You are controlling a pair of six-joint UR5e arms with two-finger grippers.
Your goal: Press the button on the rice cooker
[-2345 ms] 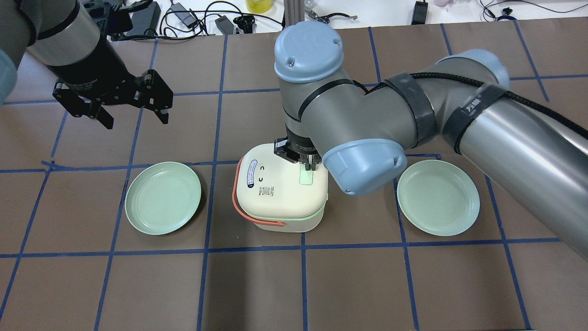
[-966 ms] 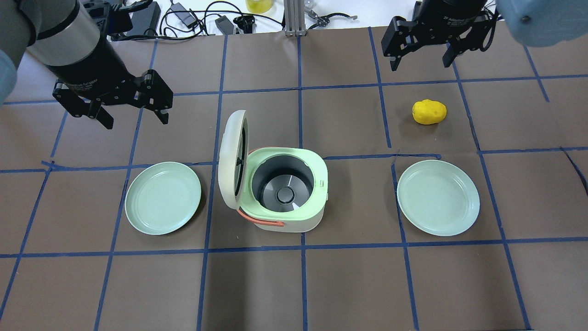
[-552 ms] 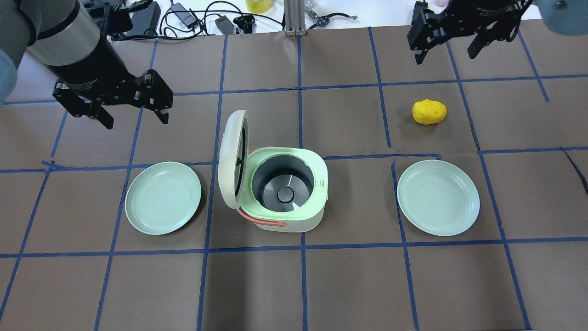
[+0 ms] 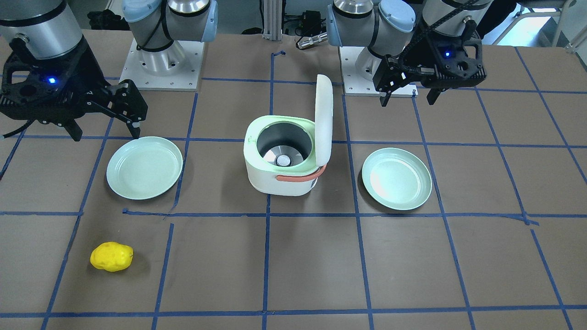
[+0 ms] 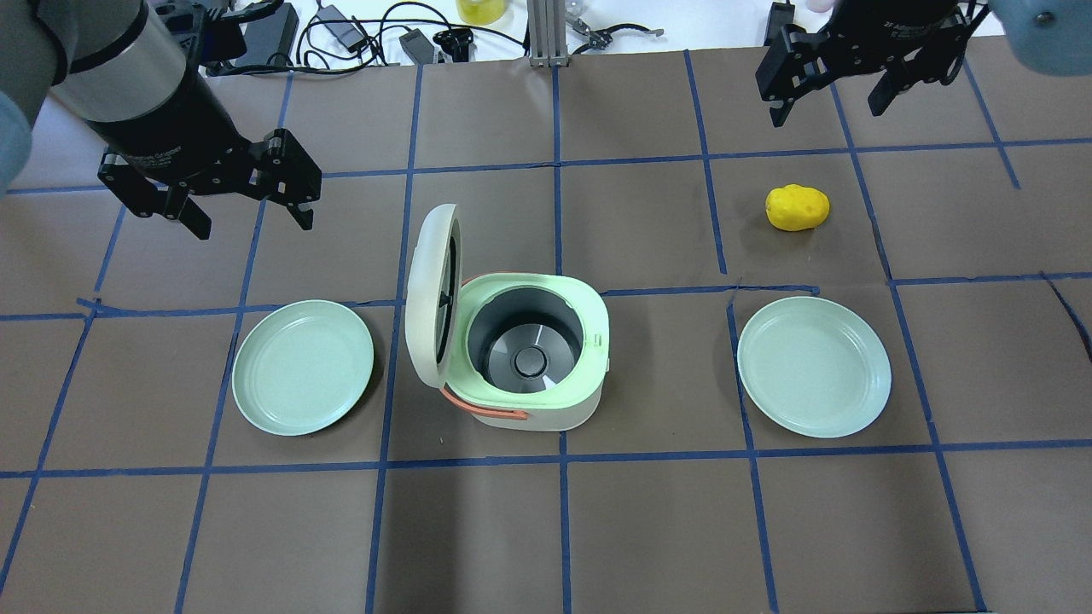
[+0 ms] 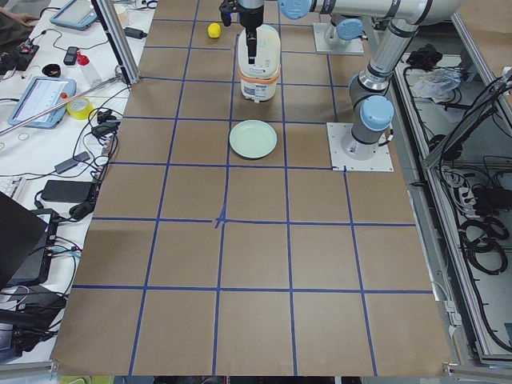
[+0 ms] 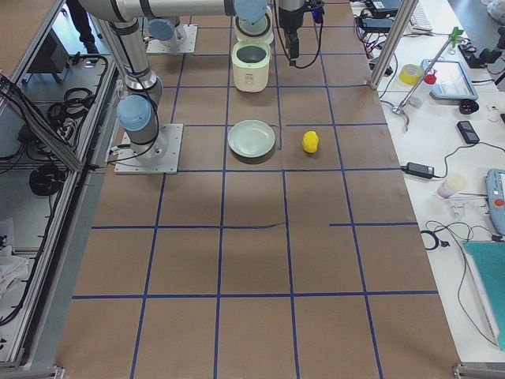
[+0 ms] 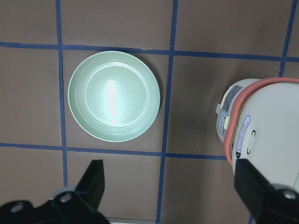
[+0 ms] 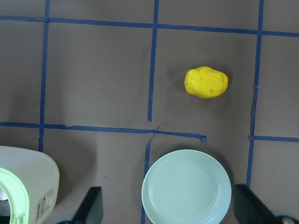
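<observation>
The cream and green rice cooker [image 5: 529,358] stands at mid table with its lid [image 5: 431,290] swung up on its left side, showing the empty grey pot. It also shows in the front view [image 4: 284,160]. A small latch button [image 5: 600,341] sits on the green rim's right side. My left gripper [image 5: 253,223] hangs open and empty behind the left plate, apart from the cooker. My right gripper [image 5: 826,111] is open and empty at the back right, far from the cooker. The left wrist view shows the raised lid [image 8: 266,126].
Two green plates [image 5: 303,367] [image 5: 813,365] flank the cooker. A yellow potato-like object [image 5: 798,207] lies behind the right plate, below my right gripper. Cables and gear lie beyond the table's far edge.
My right gripper was shut on the cooker's top button; the lid has since sprung open and the right arm has drawn back to the far right with its gripper open. The left arm has not moved.
</observation>
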